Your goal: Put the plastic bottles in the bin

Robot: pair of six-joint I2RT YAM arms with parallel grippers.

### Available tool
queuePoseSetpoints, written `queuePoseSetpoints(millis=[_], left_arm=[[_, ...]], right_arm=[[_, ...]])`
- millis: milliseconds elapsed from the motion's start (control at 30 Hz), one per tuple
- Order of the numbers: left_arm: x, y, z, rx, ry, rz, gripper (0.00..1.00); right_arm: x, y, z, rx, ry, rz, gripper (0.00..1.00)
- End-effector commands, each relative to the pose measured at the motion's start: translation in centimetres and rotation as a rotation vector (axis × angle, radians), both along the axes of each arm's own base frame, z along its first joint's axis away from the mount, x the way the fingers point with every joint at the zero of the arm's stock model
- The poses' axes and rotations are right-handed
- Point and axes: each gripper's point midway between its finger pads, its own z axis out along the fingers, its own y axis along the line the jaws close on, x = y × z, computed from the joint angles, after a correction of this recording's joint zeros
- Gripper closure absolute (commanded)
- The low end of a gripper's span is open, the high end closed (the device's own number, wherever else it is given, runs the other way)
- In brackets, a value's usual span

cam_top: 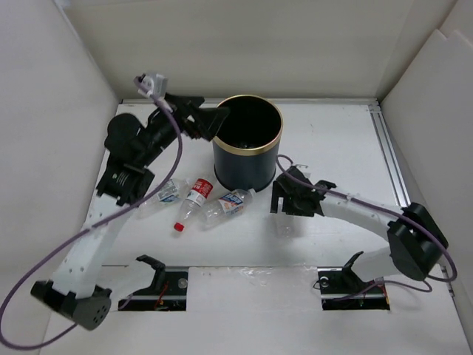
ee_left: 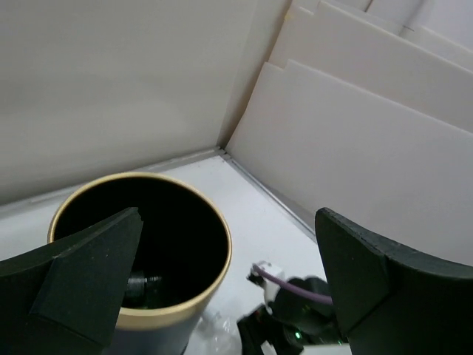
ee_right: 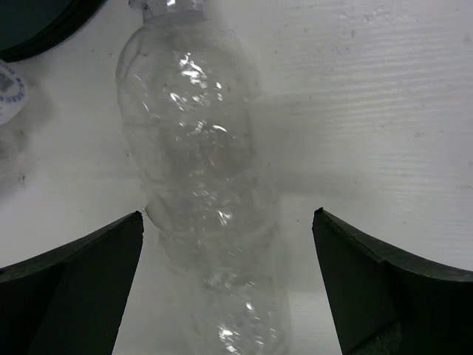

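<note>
The black bin [cam_top: 244,168] with a gold rim stands at the back middle of the table. My left gripper [cam_top: 215,117] is open and empty, held over the bin's left rim; in the left wrist view [ee_left: 228,222] the bin [ee_left: 224,255] lies below it with a dark bottle part inside. Three bottles lie left of the bin: a blue-white labelled one [cam_top: 168,193], a red-labelled, red-capped one [cam_top: 193,201], and another blue-white one [cam_top: 231,203]. My right gripper [cam_top: 285,206] is open, low over a clear bottle [ee_right: 198,185] that lies between its fingers, untouched.
White walls close in the table on the left, back and right. A metal rail [cam_top: 389,151] runs along the right side. The bin's base [ee_right: 37,22] and a labelled bottle's end [ee_right: 7,89] show at the right wrist view's top left. The right arm [ee_left: 307,310] shows below the left gripper.
</note>
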Motion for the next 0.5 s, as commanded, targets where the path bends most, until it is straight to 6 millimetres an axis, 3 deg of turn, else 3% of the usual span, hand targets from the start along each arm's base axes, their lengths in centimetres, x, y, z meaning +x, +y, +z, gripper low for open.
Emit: queuePoseSetpoints(millis=[0,133,200,233,267,333,367,400,467], left_arm=[[-0.1,0.7,-5.6,0.050,0.130,0.040,0.00],[-1.8,1.0,-9.3,0.051,0.209,0.016,0.00],[-2.4,0.9,-10.8,0.054,0.239,-0.008,0.00],[-2.5,0.8,-10.8,0.048,0.246,-0.009,0.00],[-2.8,0.8,-11.0,0.050,0.247,-0.022,0.00],[-3.0,0.6,-12.0,0.063,0.272,-0.035,0.00],[-3.5,0.6,-12.4,0.069,0.281,-0.050,0.00],[-3.7,0.7,-12.4,0.070,0.284,-0.050,0.00],[-4.0,0.8,-12.8,0.075,0.294,-0.050,0.00]], right_arm=[[3.8,2.8,2.1,0.060,-0.116,0.020,0.00],[5.2,3.9,0.1,0.054,-0.070,0.054,0.02],[5.4,3.7,-0.9,0.035,-0.047,0.045,0.13],[5.3,3.8,-0.9,0.041,-0.042,0.049,0.13],[5.0,3.6,-1.3,0.038,-0.031,0.042,0.27],[4.3,2.9,-2.0,0.037,-0.023,0.016,0.43],[4.1,2.7,-1.5,0.052,-0.033,0.007,0.71],[3.7,2.6,-1.3,0.054,-0.043,-0.002,0.77],[2.1,1.6,-1.5,0.032,-0.029,-0.031,0.78]])
